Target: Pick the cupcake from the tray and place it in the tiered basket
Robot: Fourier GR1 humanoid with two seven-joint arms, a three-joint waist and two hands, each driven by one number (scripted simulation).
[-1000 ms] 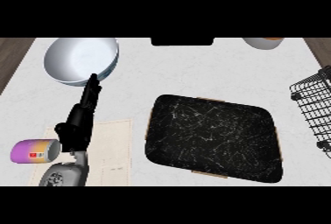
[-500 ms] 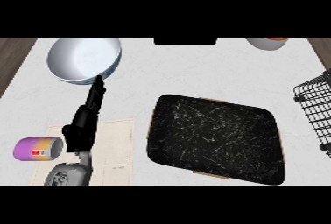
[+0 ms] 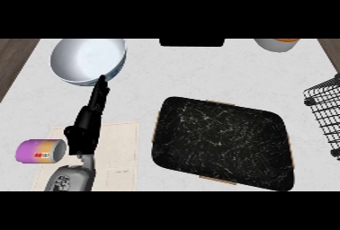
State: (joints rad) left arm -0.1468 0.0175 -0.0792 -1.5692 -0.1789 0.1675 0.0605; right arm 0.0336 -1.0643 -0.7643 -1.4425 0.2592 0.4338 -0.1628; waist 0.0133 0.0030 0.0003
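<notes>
Tray [image 3: 222, 141]: a dark, marbled slab with rounded corners, lying flat on the pale bench [image 3: 199, 72]; every other place here is told from it.
Cupcake: cannot be made out anywhere; the tray's top shows only its own white veining.
Tiered basket [image 3: 325, 112]: black wire, off the tray's right side and cut by the view's right edge, apart from the tray.
Left hand [image 3: 90, 119]: black, off the tray's left side, fingers straight and pressed together, pointing away from the robot; it pinches nothing.
Fingertips [image 3: 101, 81]: they reach the near rim of the bowl; whether they touch it I cannot tell.
Left forearm [image 3: 69, 177]: grey, left of the tray's lower left corner, coming in at the view's lower edge.
Bowl [image 3: 86, 60]: white, round, well up and left of the tray.
Mat [image 3: 113, 155]: pale beige sheet just beside the tray's left edge, under the left hand.
Can [image 3: 40, 151]: purple and orange, lying on its side, further left than the mat.
Cup [image 3: 277, 44]: white, above the tray's right end, cut by the upper edge.
</notes>
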